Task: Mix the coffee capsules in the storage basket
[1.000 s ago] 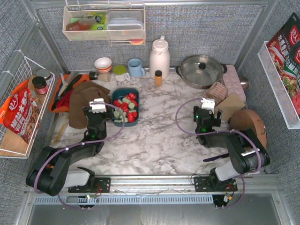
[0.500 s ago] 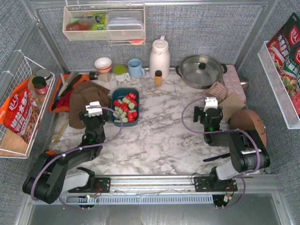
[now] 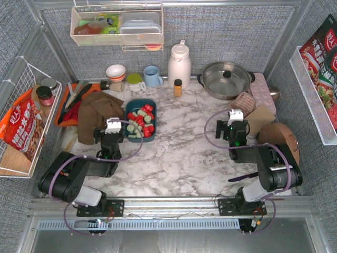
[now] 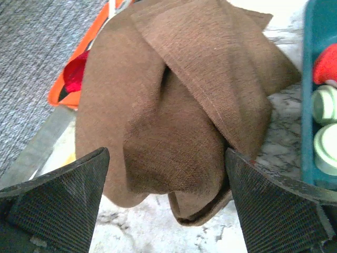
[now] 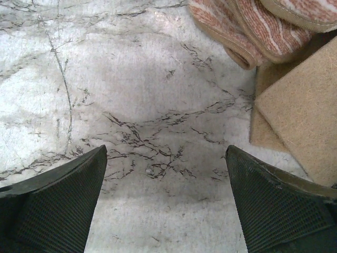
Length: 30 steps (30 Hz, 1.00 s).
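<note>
The left gripper (image 3: 111, 126), jaws wide and empty, hangs over the brown cloth (image 3: 95, 113), just left of the basket (image 3: 141, 102) holding the capsules (image 3: 139, 121). Lowering here would likely snag cloth. The right gripper (image 3: 235, 117), equally wide and empty, sits well apart.

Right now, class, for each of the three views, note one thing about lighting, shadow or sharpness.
Top view: even light, sharp throughout. Left wrist view: brown cloth crisp, deep shadow in its fold, coffee capsules cut off at right edge. Right wrist view: crisp dark veins on the marble table.
</note>
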### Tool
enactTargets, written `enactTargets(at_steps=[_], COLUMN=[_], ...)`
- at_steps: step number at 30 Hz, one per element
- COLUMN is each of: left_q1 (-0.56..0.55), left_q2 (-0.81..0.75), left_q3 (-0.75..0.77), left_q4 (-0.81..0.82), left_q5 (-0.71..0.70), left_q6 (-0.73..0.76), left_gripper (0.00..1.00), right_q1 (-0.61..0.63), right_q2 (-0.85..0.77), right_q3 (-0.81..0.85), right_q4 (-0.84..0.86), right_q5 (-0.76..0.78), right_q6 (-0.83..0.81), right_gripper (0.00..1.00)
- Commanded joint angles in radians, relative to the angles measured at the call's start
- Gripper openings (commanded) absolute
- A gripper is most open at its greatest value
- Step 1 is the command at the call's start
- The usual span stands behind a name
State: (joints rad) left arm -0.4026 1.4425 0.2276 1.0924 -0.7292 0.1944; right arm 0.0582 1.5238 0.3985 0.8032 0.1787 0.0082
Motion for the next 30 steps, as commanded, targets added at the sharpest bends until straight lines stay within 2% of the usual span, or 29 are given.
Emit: enactTargets(at_steps=[1,4,7,11,13,15,17,18,22,24,25,26,27,28,30], left_q1=[0.022,0.066,0.118,0.161,0.184,0.236,0.311,0.355,0.423,0.482,0.513,0.539,0.54,0.538,0.538], left_q2=[0.023,0.032,-0.018,-0.093,-0.078,0.036,0.167,0.185,0.176,0.159,0.126,0.107,0.098,0.087,0.11], left_q3=[0.003,0.044,0.009,-0.143,-0.214,-0.239,-0.218,-0.206,-0.194,-0.158,-0.105,-0.04,0.013,0.014,-0.014], left_q4=[0.139,0.082,0.077,0.321,0.464,0.6,0.706,0.72,0.694,0.627,0.493,0.287,0.183,0.171,0.269], left_q5=[0.181,0.199,0.265,0.257,0.284,0.383,0.428,0.487,0.582,0.641,0.676,0.701,0.707,0.707,0.706], left_q6=[0.0,-0.048,-0.088,-0.102,-0.085,-0.087,-0.152,-0.175,-0.23,-0.288,-0.316,-0.336,-0.329,-0.323,-0.326], left_gripper=[1.0,1.0,0.99,0.99,0.99,0.99,1.0,1.0,1.0,0.99,0.99,0.99,0.99,0.99,0.99], right_q1=[-0.001,-0.001,-0.001,-0.001,-0.001,-0.001,-0.001,-0.001,-0.001,-0.001,-0.001,-0.001,-0.001,-0.001,-0.001], right_q2=[-0.002,-0.001,-0.002,-0.001,-0.001,-0.002,-0.002,-0.002,-0.002,-0.002,-0.002,-0.002,-0.002,-0.002,-0.001], right_q3=[0.006,0.006,0.006,0.006,0.006,0.006,0.006,0.006,0.006,0.006,0.005,0.006,0.006,0.006,0.006], right_q4=[0.008,0.008,0.008,0.009,0.008,0.008,0.008,0.009,0.008,0.009,0.008,0.009,0.008,0.008,0.009], right_q5=[-0.003,-0.002,-0.002,-0.002,-0.002,-0.002,-0.002,-0.002,-0.003,-0.002,-0.002,-0.002,-0.002,-0.002,-0.002], right_q6=[0.012,0.012,0.012,0.012,0.011,0.011,0.012,0.012,0.012,0.012,0.012,0.011,0.012,0.012,0.012], right_gripper=[0.99,0.99,0.99,0.99,0.99,0.99,0.99,0.99,0.99,0.99,0.99,0.99,0.99,0.99,0.99])
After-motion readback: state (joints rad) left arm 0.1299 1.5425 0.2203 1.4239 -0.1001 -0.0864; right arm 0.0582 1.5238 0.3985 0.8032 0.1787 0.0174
